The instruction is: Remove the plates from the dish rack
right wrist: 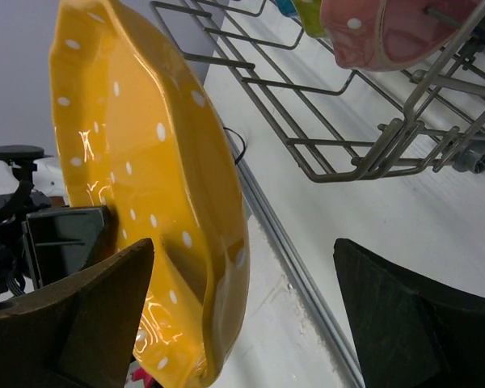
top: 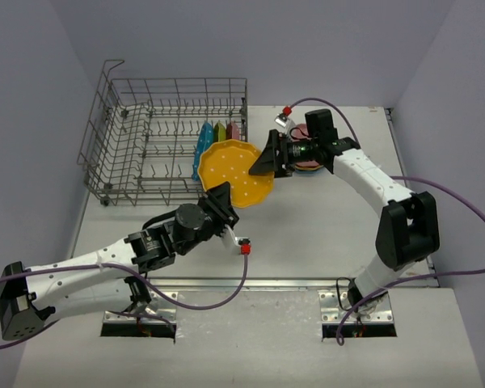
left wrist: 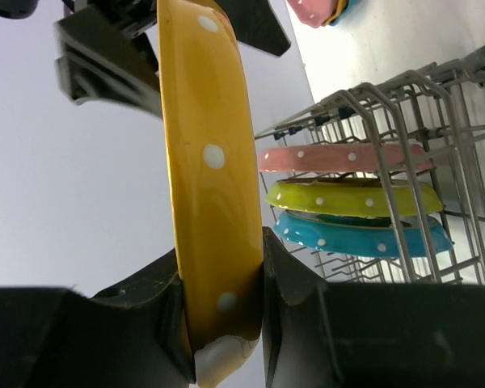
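My left gripper (top: 225, 204) (left wrist: 222, 283) is shut on the lower rim of an orange polka-dot plate (top: 234, 171) (left wrist: 206, 153) and holds it tilted on edge above the table, right of the grey wire dish rack (top: 145, 145). My right gripper (top: 267, 158) (right wrist: 242, 275) is open. The plate's far rim (right wrist: 145, 178) lies between its jaws, nearer the left finger. Blue (top: 204, 139), yellow-green (top: 219, 132) and pink (top: 233, 131) plates stand in the rack's right end. They also show in the left wrist view, pink (left wrist: 339, 157), yellow-green (left wrist: 352, 196) and blue (left wrist: 364, 234).
A small stack of plates (top: 311, 163) (left wrist: 319, 10), pink on top, lies on the table under the right wrist. The rack's raised handle (top: 111, 69) is at its far left corner. Purple cables (top: 210, 303) run along the arms to the wrist cameras.
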You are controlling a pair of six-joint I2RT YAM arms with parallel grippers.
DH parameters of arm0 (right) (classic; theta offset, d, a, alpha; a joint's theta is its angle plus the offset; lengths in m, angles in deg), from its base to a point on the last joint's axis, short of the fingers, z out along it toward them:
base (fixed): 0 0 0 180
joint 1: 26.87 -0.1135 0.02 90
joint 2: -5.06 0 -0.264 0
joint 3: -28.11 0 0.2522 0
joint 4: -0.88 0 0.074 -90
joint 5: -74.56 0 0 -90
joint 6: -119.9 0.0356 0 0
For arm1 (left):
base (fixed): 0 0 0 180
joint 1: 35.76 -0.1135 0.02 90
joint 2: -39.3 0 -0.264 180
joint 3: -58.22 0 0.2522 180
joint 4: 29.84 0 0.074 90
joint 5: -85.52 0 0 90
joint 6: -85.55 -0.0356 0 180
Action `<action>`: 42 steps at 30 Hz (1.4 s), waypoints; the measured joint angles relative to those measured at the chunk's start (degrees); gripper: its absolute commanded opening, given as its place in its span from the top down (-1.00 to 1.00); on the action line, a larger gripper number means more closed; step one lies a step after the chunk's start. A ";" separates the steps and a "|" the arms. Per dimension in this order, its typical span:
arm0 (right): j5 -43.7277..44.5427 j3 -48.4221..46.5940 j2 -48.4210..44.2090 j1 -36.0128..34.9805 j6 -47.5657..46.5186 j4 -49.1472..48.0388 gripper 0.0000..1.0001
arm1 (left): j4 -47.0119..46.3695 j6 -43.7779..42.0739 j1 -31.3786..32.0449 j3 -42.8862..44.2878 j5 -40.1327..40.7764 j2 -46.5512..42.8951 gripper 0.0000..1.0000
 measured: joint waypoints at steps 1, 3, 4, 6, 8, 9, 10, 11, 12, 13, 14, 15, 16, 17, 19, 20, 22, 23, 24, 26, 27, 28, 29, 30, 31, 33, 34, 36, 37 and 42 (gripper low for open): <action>-0.04 0.00 0.09 -0.16 0.06 0.06 -0.29 | -0.57 -0.14 0.12 -0.01 0.06 0.13 1.00; -0.91 -0.02 0.09 -0.16 0.53 -0.35 0.19 | -1.38 -0.39 0.21 -0.10 0.13 0.32 1.00; -1.85 -0.01 0.09 -0.15 1.04 -0.90 0.42 | -1.69 -0.68 0.21 -0.22 0.19 0.41 0.97; -2.91 0.00 0.06 -0.15 2.06 -2.11 0.81 | -1.86 -0.82 0.21 -0.65 0.50 0.81 0.76; -4.43 0.38 0.03 0.32 4.54 -3.79 0.98 | -2.62 -0.63 0.23 -1.09 0.89 1.00 0.22; -5.53 0.54 -0.02 0.80 5.47 -4.53 1.00 | -3.46 -0.59 0.25 -1.35 0.90 1.13 0.03; -6.50 0.60 -0.02 1.12 6.23 -5.27 1.00 | -4.01 -0.78 0.27 -1.40 1.09 1.24 -0.10; -6.64 0.73 -0.04 1.18 6.67 -5.75 1.00 | -5.03 -0.50 0.29 -1.38 1.42 1.41 -0.30; -6.56 0.98 -0.05 1.15 7.04 -6.20 1.00 | -5.94 -0.22 0.30 -1.36 1.92 1.52 -0.42; -6.39 1.36 -0.05 1.15 7.34 -6.63 1.00 | -6.78 0.23 0.30 -1.32 2.41 1.58 -0.66; -6.39 1.73 -0.05 1.37 7.80 -6.76 1.00 | -7.33 0.63 0.33 -1.17 2.96 1.65 -0.94; -6.46 2.08 -0.05 1.65 8.33 -6.81 1.00 | -7.77 1.00 0.38 -0.98 3.54 1.73 -0.99; -6.73 2.21 -0.05 2.13 8.70 -6.80 1.00 | -8.13 1.52 0.46 -0.74 4.11 1.93 -1.00; -6.91 2.25 -0.05 2.81 8.86 -6.83 1.00 | -8.13 2.46 0.51 -0.08 4.85 2.32 -1.00; -8.01 2.24 -0.05 4.91 9.71 -6.96 1.00 | -7.72 5.58 0.48 2.83 6.89 3.88 -1.00; -8.85 2.23 -0.05 6.26 10.44 -7.16 1.00 | -6.79 7.75 0.41 4.99 7.89 4.91 -1.00; -11.19 2.03 -0.05 9.51 12.35 -8.11 1.00 | -3.82 12.51 0.13 10.41 9.69 7.12 -1.00; -12.20 1.69 -0.05 11.10 13.36 -8.47 1.00 | -2.57 14.84 -0.07 13.38 10.48 8.35 -1.00; -12.95 1.25 -0.05 12.73 14.11 -8.92 1.00 | -1.07 17.35 -0.28 16.43 11.37 9.52 -1.00; -12.17 -0.04 0.01 16.20 14.03 -10.11 1.00 | 2.80 23.95 -1.00 23.37 13.32 11.71 -1.00; -11.71 -0.64 0.27 18.09 13.99 -10.55 1.00 | 4.65 27.40 -1.72 27.07 13.93 12.89 -1.00; -11.27 -1.27 0.64 19.67 13.97 -10.92 1.00 | 6.69 30.79 -2.79 31.13 14.36 14.15 -1.00; -10.82 -1.90 1.05 21.25 13.94 -11.26 1.00 | 8.90 34.45 -4.00 35.16 14.69 15.39 -1.00; -10.33 -2.47 1.69 22.97 13.92 -11.59 1.00 | 11.65 39.10 -5.60 38.77 14.63 16.50 -1.00; -9.82 -3.07 2.54 24.47 13.88 -12.10 1.00 | 14.11 42.86 -7.13 41.88 14.49 17.58 -1.00; -8.11 -3.66 4.20 26.95 13.74 -12.67 1.00 | 19.11 49.85 -10.40 47.65 13.76 19.97 -1.00; -7.12 -3.74 5.08 27.90 13.50 -12.65 1.00 | 22.19 53.66 -12.22 50.26 13.27 21.29 -1.00; -5.38 -3.78 7.00 29.31 12.80 -12.56 1.00 | 27.93 60.92 -15.46 54.92 11.95 24.08 -1.00; -4.37 -3.78 8.11 29.79 12.23 -12.43 1.00 | 30.39 64.14 -16.78 56.87 11.08 25.45 -1.00; 2.72 -4.27 13.08 30.20 8.27 -10.59 1.00 | 38.42 74.59 -22.27 59.96 5.67 28.36 -1.00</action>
